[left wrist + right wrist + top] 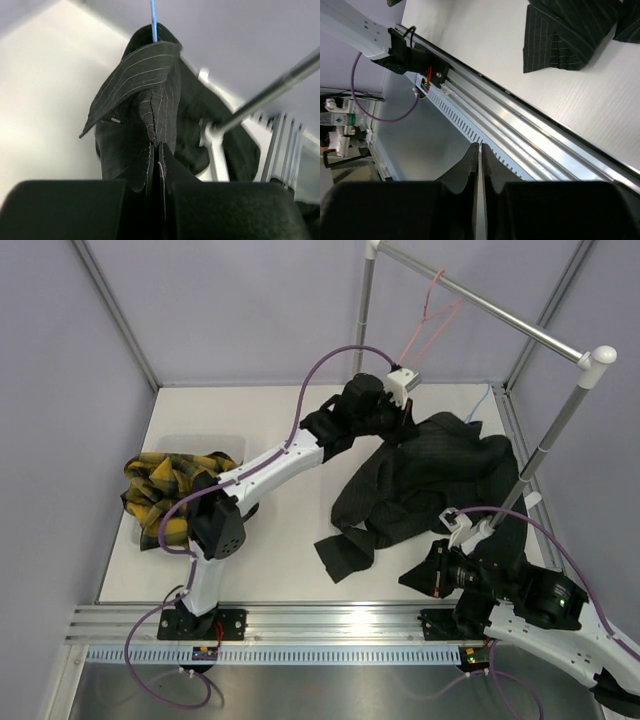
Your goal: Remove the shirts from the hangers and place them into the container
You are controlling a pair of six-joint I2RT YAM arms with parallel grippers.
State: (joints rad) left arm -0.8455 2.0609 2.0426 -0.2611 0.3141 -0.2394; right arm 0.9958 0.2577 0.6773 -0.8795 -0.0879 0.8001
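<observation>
Pinches the black shirt (430,475) in the left gripper (156,186), clenched tight on a striped fold just below the collar. Meets the garment at the far left corner of its heap, with the rest spread crumpled over the right half of the white table (290,540) and 1 sleeve trailing toward the near edge. Shows the light blue hanger (153,20) in the left wrist view only as a thin wire running out from behind the collar; cannot tell whether it sits inside the shoulders. Finds the pink hanger (432,315) hooked bare on the metal rail (480,305) at the back right, above and beyond the left gripper. Carries nothing in the right gripper (479,150): fingers drawn all but together, with only a hairline slit between them. Hangs well above the table's near edge, close to the black shirt's cuff but apart from it. Has the yellow-and-black plaid shirt (165,485) bundled in the container (225,443) at the left side, spilling over the near rim and partly hidden by the left arm's elbow. Counts 1 of 2 shirts in the container, with the black one outside it on the table
</observation>
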